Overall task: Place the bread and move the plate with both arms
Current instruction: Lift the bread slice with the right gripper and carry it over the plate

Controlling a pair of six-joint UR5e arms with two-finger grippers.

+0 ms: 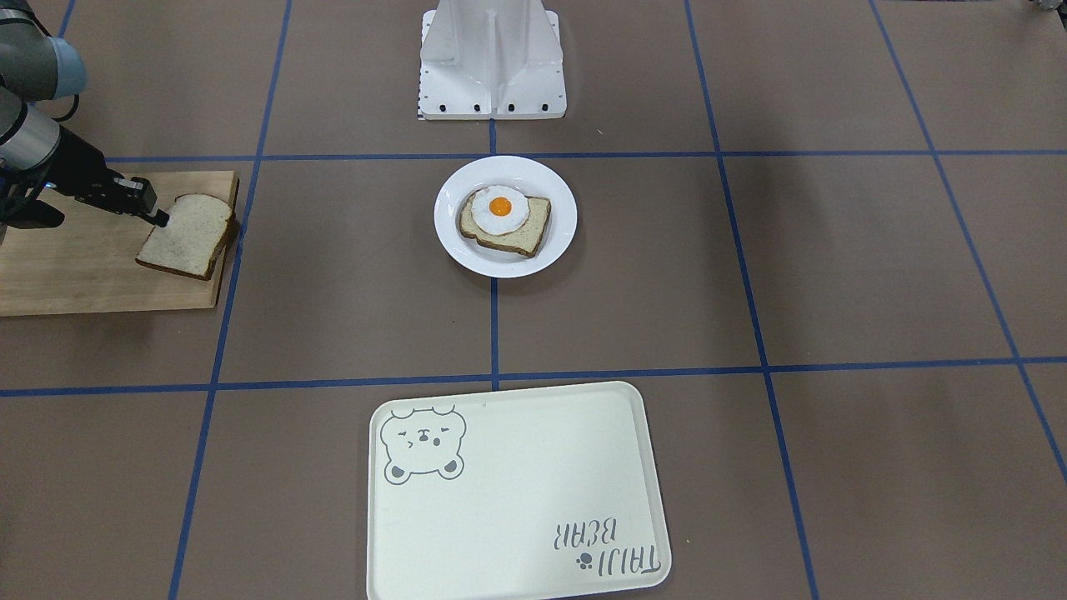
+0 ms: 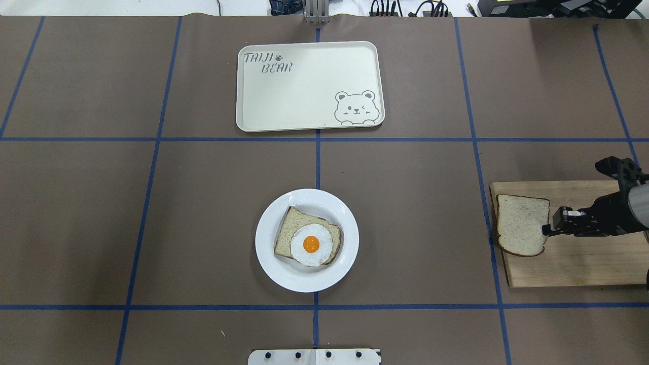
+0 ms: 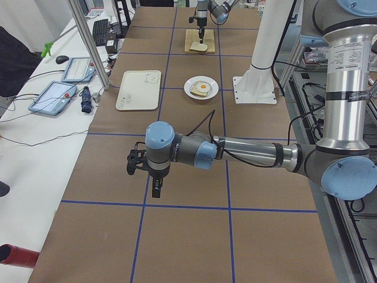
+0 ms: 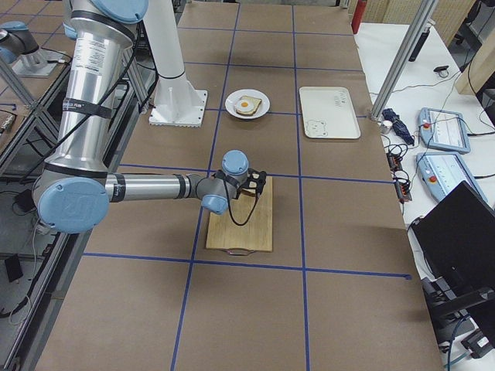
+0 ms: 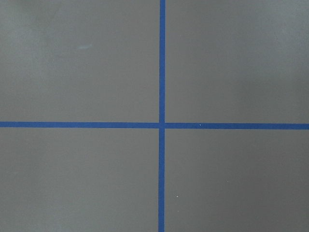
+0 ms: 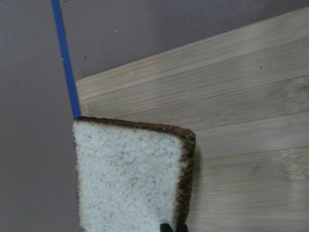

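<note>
Bread (image 2: 521, 224) long axis ran from tray side to robot side, domed end toward the robot. Right end effector (image 2: 546, 231) pinched its side crust; left end effector (image 3: 152, 183) state could not be told.

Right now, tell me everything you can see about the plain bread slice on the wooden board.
The bread is one plain slice with pale speckled crumb, a dark brown crust and one domed edge, and nothing is on it. It sits at the end of the wooden board nearest the plate and seems slightly tilted. The right gripper appears shut on the crust of one side edge. I cannot tell whether the slice touches the board.
</note>
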